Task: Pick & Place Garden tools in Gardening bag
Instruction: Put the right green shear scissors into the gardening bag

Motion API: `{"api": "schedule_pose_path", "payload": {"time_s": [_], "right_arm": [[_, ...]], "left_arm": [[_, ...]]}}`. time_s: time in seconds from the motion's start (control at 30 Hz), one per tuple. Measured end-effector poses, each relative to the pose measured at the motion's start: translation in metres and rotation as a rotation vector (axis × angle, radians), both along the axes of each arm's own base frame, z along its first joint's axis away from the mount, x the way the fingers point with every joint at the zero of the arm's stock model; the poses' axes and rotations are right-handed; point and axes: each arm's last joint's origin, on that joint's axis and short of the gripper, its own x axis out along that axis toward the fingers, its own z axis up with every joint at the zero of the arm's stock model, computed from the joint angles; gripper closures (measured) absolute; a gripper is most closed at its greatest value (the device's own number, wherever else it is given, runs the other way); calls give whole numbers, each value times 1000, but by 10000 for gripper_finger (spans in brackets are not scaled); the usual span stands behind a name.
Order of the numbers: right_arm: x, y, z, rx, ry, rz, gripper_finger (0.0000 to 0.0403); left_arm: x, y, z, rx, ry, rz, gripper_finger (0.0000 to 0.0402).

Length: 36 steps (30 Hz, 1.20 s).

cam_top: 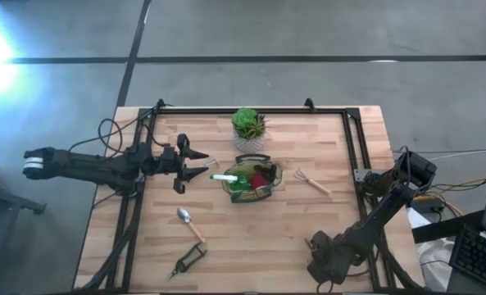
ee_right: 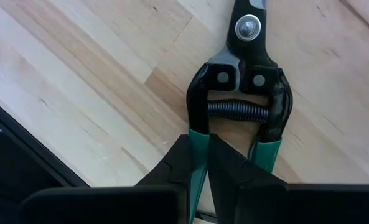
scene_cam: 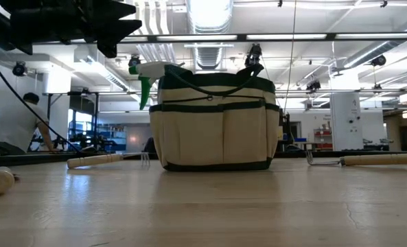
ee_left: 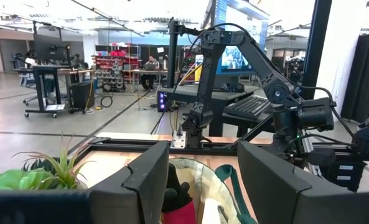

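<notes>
The gardening bag is seen standing in the middle of the surface, with a green-and-white tool and a red-and-black item poked into it. A plant in a white pot is placed just beside the bag at 12 o'clock. A rake fork with a wooden handle is laid at 3 o'clock from the bag. A silver trowel is laid at 7 o'clock from the bag, and a black pruner is found farther out the same way, near the front edge.

At 5 o'clock from the bag, close to the front right corner, a second pruner with green grips is laid flat. The right end effector is pressed down on it, and its fingers are clamped together on one green grip.

The left end effector is held in the air just beside the bag at 9 o'clock. Its fingers are spread apart and nothing is held between them.
</notes>
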Motion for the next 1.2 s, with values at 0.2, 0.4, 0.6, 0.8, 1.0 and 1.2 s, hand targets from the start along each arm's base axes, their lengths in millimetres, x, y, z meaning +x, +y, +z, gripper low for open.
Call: {"api": "schedule_pose_path", "payload": {"time_s": [0.2,0.4,0.6,0.8,1.0,1.2], "right_arm": [[1,0,1,-21,-28,26,383],[5,1,3,-67,-96,45,383],[10,1,8,-162,-222,52,384],[16,2,15,-265,-346,71,384],[23,6,27,-323,-437,93,384],[30,5,36,-374,-479,121,384]], "left_arm": [[0,0,0,0,0,0,206],[0,0,0,0,0,0,206],[0,0,0,0,0,0,206],[0,0,0,0,0,0,206],[0,0,0,0,0,0,206],[0,0,0,0,0,0,206]]}}
